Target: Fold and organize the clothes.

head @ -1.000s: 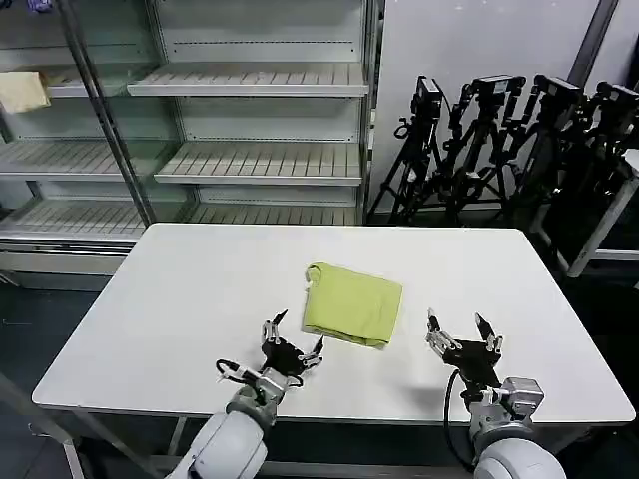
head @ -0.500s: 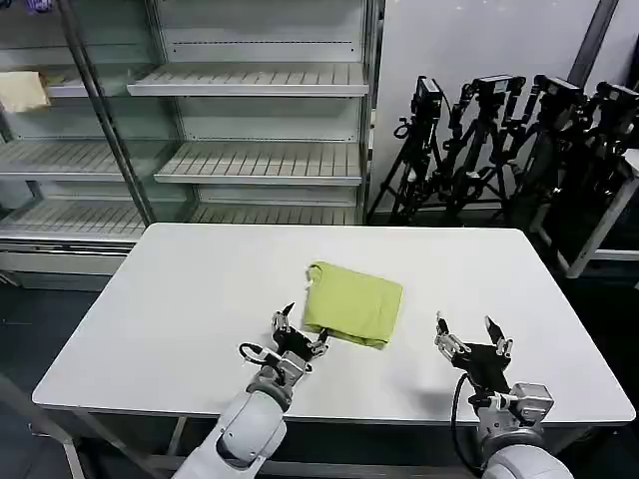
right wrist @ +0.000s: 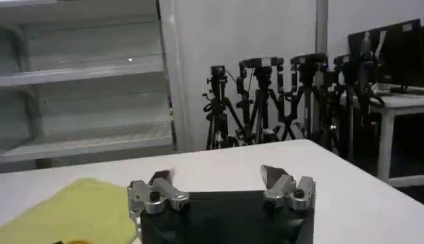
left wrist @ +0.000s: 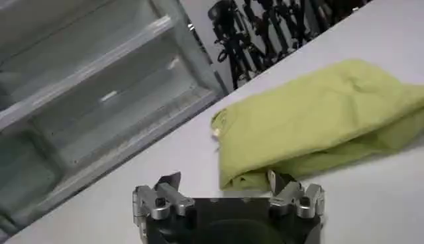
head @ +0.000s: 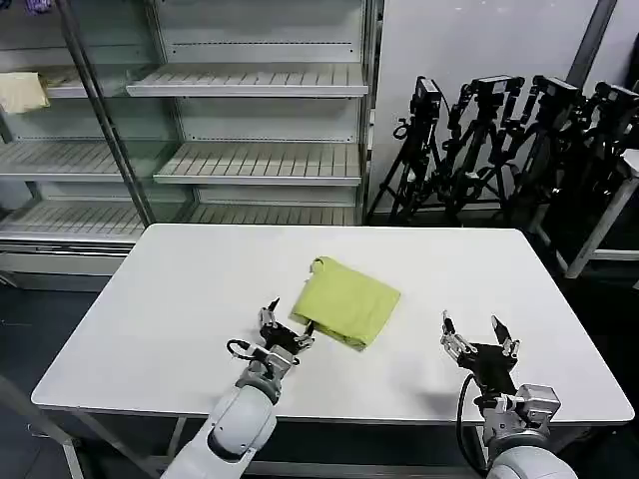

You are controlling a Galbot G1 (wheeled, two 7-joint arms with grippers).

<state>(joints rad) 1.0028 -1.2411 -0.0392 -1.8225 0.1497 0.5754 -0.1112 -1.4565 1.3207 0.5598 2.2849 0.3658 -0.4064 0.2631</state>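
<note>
So the left gripper (head: 285, 321) hovers above the white table (head: 170, 299) with its fingers spread wide, and one fingertip (left wrist: 277, 180) is over the near-left corner of the folded lime shirt (head: 345, 302). The other finger is just off the cloth over bare table. The shirt itself is a compact bundle lying on the table just past those fingers, angled a bit, with the collar end on the far side. Over on the right, well clear of the shirt, the right gripper (head: 478, 333) hangs above the table's near edge, fingers also wide apart, holding nothing.
</note>
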